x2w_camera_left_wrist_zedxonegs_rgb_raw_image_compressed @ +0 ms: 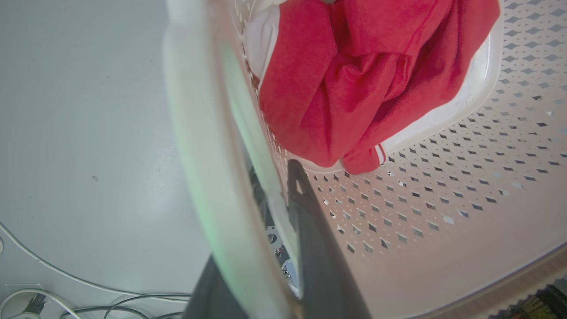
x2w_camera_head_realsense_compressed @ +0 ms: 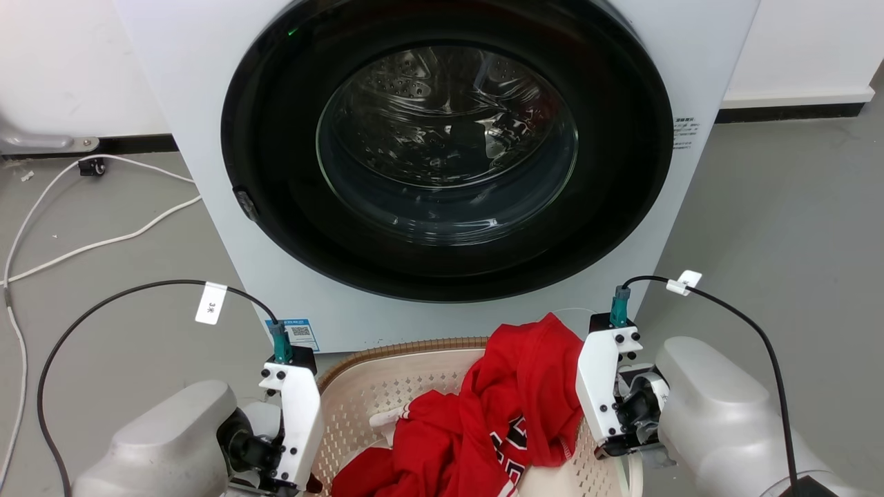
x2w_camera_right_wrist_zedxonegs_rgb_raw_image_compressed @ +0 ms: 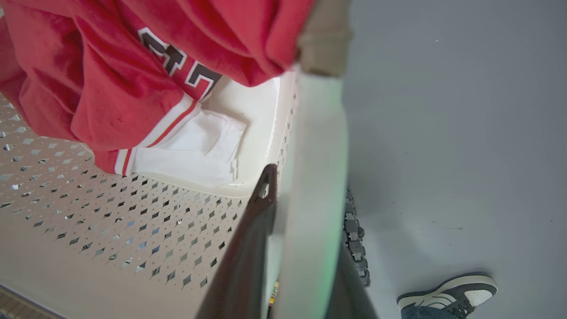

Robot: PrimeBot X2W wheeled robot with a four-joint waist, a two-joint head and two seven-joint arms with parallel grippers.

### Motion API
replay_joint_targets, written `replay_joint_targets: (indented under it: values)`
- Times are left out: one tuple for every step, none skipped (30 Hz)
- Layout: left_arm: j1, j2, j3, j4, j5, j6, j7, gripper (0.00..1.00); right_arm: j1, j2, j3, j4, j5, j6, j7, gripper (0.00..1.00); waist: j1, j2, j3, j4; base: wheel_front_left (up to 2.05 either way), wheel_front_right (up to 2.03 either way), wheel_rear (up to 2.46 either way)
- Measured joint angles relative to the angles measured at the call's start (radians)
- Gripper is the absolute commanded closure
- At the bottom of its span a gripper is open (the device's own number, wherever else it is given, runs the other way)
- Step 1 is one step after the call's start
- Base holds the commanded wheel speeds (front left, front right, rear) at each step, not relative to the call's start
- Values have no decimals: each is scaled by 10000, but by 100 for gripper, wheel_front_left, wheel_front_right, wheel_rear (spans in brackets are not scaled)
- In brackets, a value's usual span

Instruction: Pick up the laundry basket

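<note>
My left claw and right claw each clamp a side of the laundry basket (grasp looks set); next I'd lift both evenly.

Right gripper astride white edge of basket, one finger inside, other outside, both pressed to it. In basket: red garment over white cloth. Outside, on grey floor: shoe.

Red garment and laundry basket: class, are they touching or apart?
Touching. The right wrist view shows the red garment draped over the brown rim of the laundry basket and lying against its perforated wall.
</note>
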Motion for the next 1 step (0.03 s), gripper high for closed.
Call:
replay_joint_targets:
  values:
    - [2, 0, -2, 0, 0, 0, 0, 100, 0, 0, 15, 6, 33, 0, -6, 100, 0, 0, -4, 2, 0, 0, 0]
